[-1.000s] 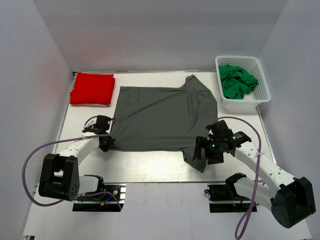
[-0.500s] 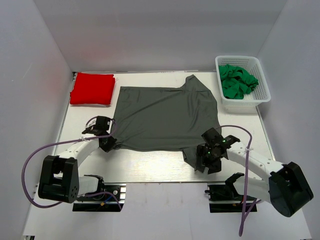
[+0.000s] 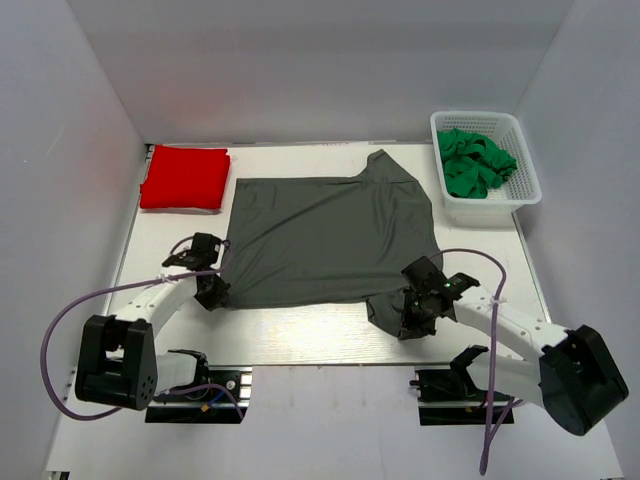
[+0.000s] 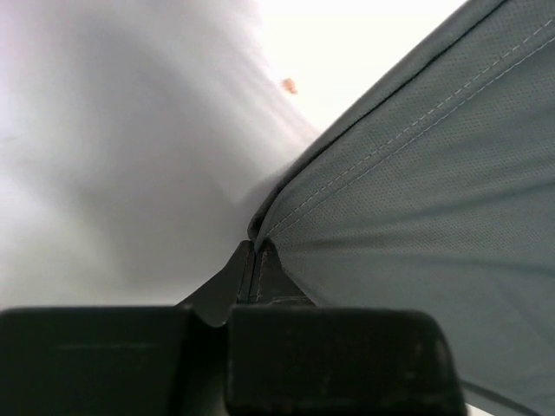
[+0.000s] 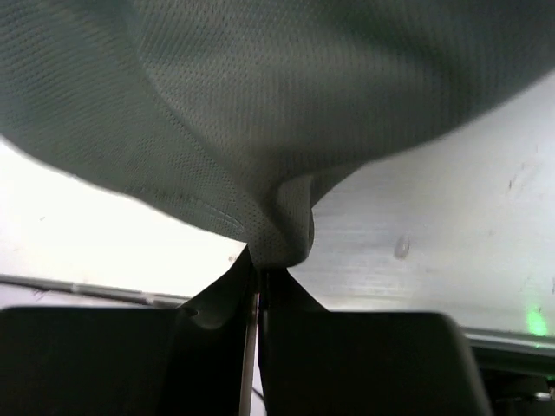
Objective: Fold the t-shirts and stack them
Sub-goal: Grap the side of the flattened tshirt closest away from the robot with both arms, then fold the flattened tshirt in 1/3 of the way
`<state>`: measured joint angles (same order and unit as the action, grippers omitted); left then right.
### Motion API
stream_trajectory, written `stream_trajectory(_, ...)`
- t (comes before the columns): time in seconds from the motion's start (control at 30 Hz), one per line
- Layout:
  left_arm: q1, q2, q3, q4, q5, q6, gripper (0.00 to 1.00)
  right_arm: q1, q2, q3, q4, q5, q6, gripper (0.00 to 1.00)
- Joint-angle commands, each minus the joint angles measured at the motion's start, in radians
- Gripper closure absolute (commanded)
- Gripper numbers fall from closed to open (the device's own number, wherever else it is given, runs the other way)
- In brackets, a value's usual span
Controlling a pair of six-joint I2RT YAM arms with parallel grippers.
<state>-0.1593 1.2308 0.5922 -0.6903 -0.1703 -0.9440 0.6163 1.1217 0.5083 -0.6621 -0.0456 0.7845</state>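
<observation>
A charcoal grey t-shirt (image 3: 330, 235), a bright red t-shirt (image 3: 185, 178), green cloth (image 3: 472, 162) in a white basket (image 3: 485, 211).

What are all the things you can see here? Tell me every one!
grey t-shirt: one, dark grey, spread flat across the middle of the table.
red t-shirt: one, bright red, folded at the far left corner.
basket: one, white plastic, at the far right corner.
green cloth: one crumpled heap, green, inside the basket.
table: one, white, under everything.
cables: two, purple, one looping off each arm.
left gripper: one, black, pinching the grey t-shirt's near left corner.
right gripper: one, black, pinching bunched cloth at its near right corner.
</observation>
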Motion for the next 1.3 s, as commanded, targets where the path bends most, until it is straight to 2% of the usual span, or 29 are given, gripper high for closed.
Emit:
stream_trajectory(0.0,0.001,0.001,0.081,-0.139,-0.06,-0.004,1.0,0.007,-0.069,0.001,-0.079,-0.013,0.036,1.0)
stream_trajectory(0.1,0.001,0.01,0.126,-0.219,-0.075,-0.004,1.0,0.022,-0.103,0.01,-0.143,-0.119,0.029,1.0)
stream_trajectory(0.2,0.001,0.021,0.153,-0.282,-0.107,-0.004,1.0,0.048,-0.111,0.05,-0.207,-0.164,0.03,1.0)
stream_trajectory(0.4,0.001,0.021,0.153,-0.311,-0.098,-0.004,1.0,0.083,-0.12,0.102,-0.349,-0.169,0.004,1.0)
stream_trajectory(0.6,0.001,0.055,0.187,-0.333,-0.098,-0.004,1.0,0.085,-0.129,0.099,-0.298,-0.209,-0.005,1.0)
stream_trajectory(0.67,0.001,0.064,0.212,-0.333,-0.098,-0.004,1.0,0.077,-0.09,0.136,-0.263,-0.189,-0.039,1.0)
stream_trajectory(0.77,0.001,0.082,0.259,-0.312,-0.074,0.036,1.0,0.071,0.01,0.252,-0.249,-0.125,-0.085,1.0)
stream_trajectory(0.8,0.001,0.082,0.28,-0.311,-0.074,0.036,1.0,0.066,0.074,0.342,-0.266,-0.094,-0.085,1.0)
stream_trajectory(0.9,0.001,0.119,0.323,-0.311,-0.074,0.045,1.0,0.04,0.139,0.436,-0.266,-0.039,-0.093,1.0)
stream_trajectory(1.1,0.001,0.225,0.443,-0.311,-0.064,0.056,1.0,-0.058,0.216,0.579,-0.281,0.073,-0.149,1.0)
stream_trajectory(1.27,0.001,0.324,0.544,-0.33,-0.086,0.074,1.0,-0.141,0.277,0.673,-0.269,0.098,-0.197,1.0)
